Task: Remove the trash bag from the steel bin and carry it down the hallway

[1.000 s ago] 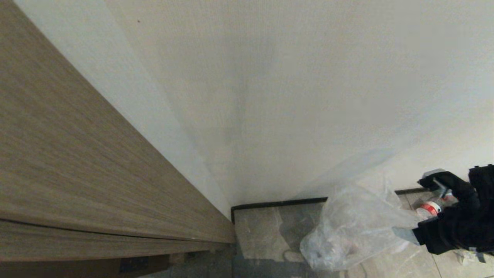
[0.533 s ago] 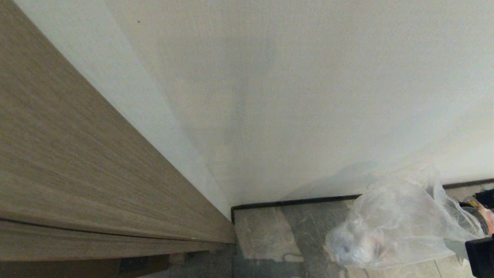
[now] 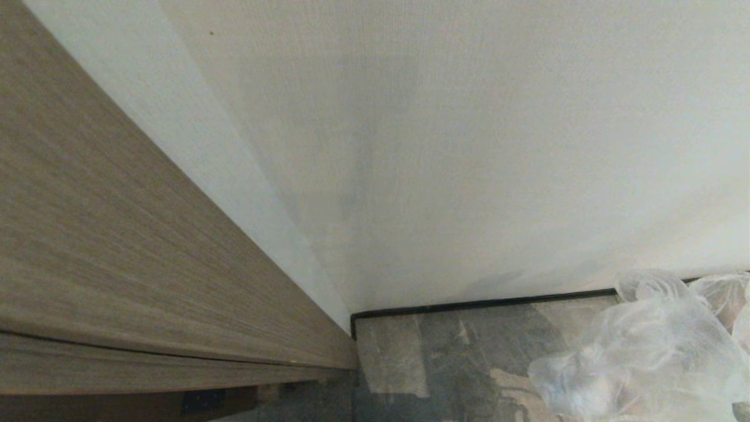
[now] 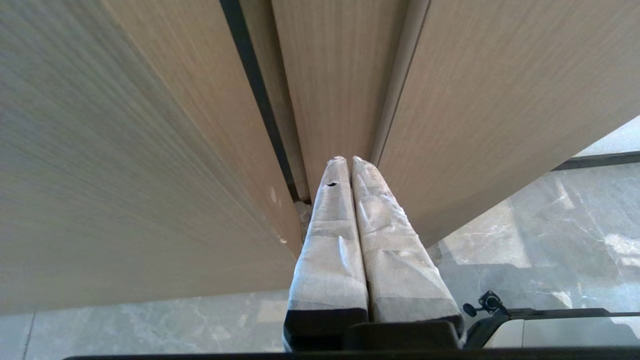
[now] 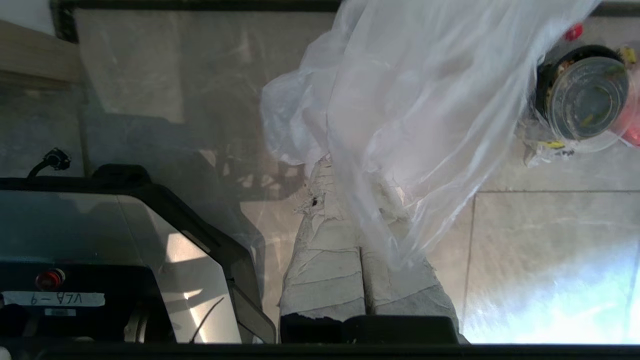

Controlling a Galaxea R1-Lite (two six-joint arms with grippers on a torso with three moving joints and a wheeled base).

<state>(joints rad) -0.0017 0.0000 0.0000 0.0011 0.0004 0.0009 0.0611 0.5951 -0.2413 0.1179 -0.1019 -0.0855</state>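
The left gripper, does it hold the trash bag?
No. The left gripper is shut on nothing, in front of wooden panels.

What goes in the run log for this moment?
right gripper: shut on trash bag | left gripper: shut, empty | bag over floor

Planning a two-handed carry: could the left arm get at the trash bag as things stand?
Probably not: the left gripper points at wood panelling, while the trash bag hangs by the right gripper.
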